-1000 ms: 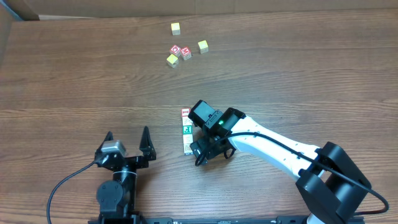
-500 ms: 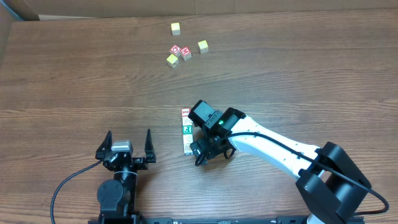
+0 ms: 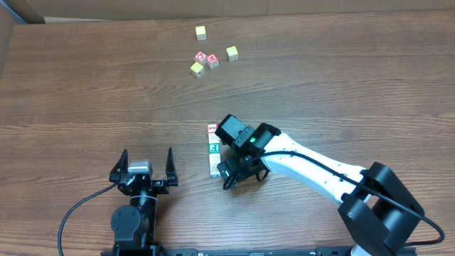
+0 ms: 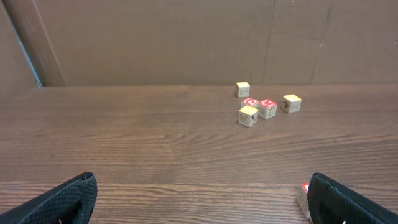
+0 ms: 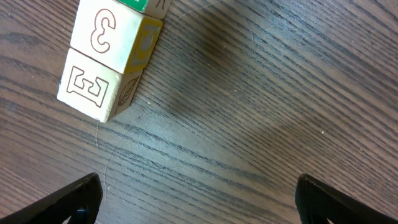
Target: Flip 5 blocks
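Observation:
The blocks (image 3: 214,149) lie in a short row running toward the front edge, whitish with a red print at the far end and a green one in front of it. My right gripper (image 3: 242,176) hangs open just right of the row's near end, touching nothing. In the right wrist view two blocks, marked "3" (image 5: 116,30) and "E" (image 5: 91,86), sit at upper left, ahead of the open right gripper (image 5: 199,205). My left gripper (image 3: 147,155) stands open well to the left of the row. The left wrist view has one block's edge (image 4: 303,197) beside the right finger (image 4: 348,202).
At the far side of the table lie three yellow cubes (image 3: 201,32), (image 3: 232,52), (image 3: 196,69) and two red cubes (image 3: 201,57), (image 3: 212,62). The same cluster shows far ahead in the left wrist view (image 4: 266,107). A brown wall backs the table.
My left gripper has turned slightly from an angled heading to point straight ahead, staying open. The right arm and the blocks have not moved.

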You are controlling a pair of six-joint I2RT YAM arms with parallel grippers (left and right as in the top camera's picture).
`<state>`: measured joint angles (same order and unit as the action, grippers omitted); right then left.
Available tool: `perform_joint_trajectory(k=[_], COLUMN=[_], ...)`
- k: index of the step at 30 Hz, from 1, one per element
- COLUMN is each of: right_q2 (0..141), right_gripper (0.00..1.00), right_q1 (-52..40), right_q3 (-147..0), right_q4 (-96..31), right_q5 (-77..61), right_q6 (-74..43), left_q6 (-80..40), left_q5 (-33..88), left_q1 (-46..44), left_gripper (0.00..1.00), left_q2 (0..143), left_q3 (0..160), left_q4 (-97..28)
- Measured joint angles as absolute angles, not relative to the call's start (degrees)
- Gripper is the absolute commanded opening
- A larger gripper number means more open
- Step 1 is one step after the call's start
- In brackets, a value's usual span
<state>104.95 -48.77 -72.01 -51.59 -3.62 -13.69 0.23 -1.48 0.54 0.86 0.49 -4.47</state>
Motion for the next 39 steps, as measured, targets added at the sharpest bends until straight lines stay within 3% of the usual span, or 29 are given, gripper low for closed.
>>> perform_joint_trajectory(k=[39], right_q2=[104.95], right_gripper=[1.0], right_q1=[-48.77], right_q3=[-72.01], right_q4=[-49.58], right_q5=[4.49], right_q6=[-8.73], left_q6=[0.23], left_q5=[-1.45], left_q1=[0.54], left_gripper=[1.0], left_q2=[0.86], left_q3=[0.49], left_q4=[-4.47])
